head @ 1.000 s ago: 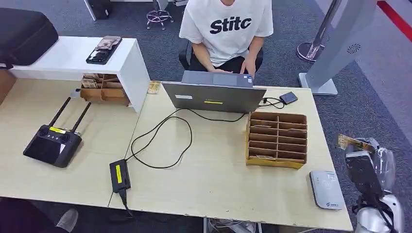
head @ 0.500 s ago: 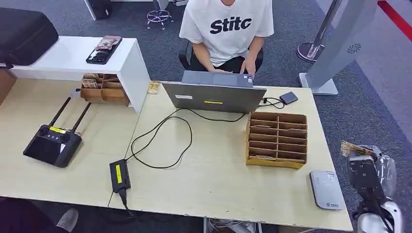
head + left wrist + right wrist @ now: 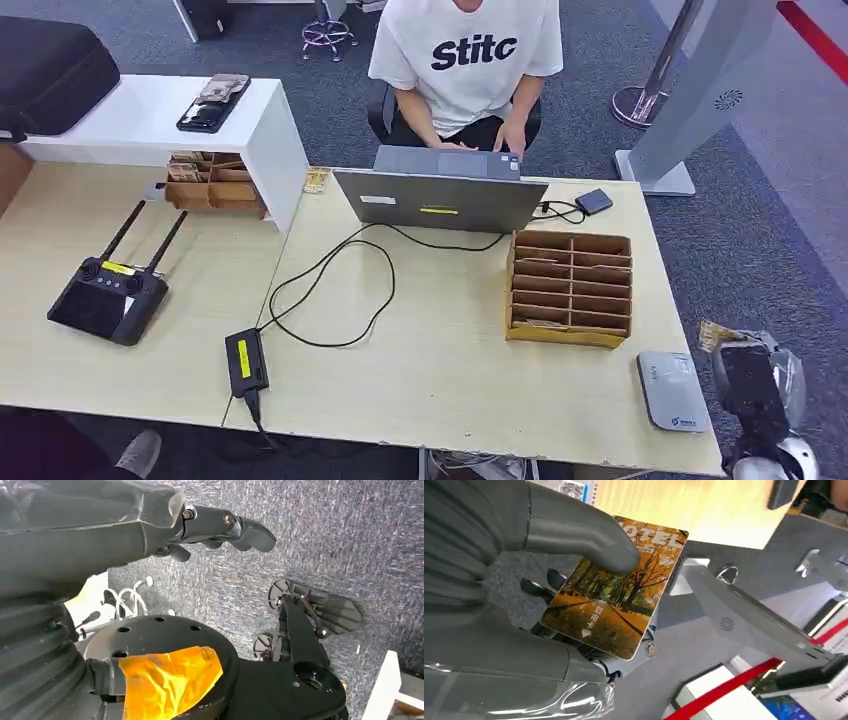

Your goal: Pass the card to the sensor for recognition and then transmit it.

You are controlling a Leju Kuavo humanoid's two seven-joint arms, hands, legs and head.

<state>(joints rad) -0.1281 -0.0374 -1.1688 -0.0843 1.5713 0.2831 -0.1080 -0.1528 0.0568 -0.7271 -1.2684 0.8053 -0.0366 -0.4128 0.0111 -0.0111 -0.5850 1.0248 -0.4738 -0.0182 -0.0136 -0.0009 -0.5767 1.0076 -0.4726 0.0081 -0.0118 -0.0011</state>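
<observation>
My right hand (image 3: pixel 752 375) hangs just off the table's right edge, beside the white card sensor (image 3: pixel 672 391) that lies at the near right corner. It pinches an orange hotel card (image 3: pixel 616 587) with an autumn-tree picture between thumb and fingers; the card's corner (image 3: pixel 713 335) sticks out towards the table. My left hand (image 3: pixel 220 527) hangs over grey carpet with its fingers slightly curled and nothing in them.
A cardboard slot organiser (image 3: pixel 570 288) stands left of the sensor. A person in a white T-shirt (image 3: pixel 465 55) sits behind an open laptop (image 3: pixel 440 195). A black cable (image 3: pixel 330 290), power brick (image 3: pixel 246 362) and remote controller (image 3: pixel 108 295) lie on the table. A grey kiosk stand (image 3: pixel 690 100) is at the far right.
My right hand has dropped lower and nearer with the card, from beside the organiser's level to beside the sensor. The table's things have not moved.
</observation>
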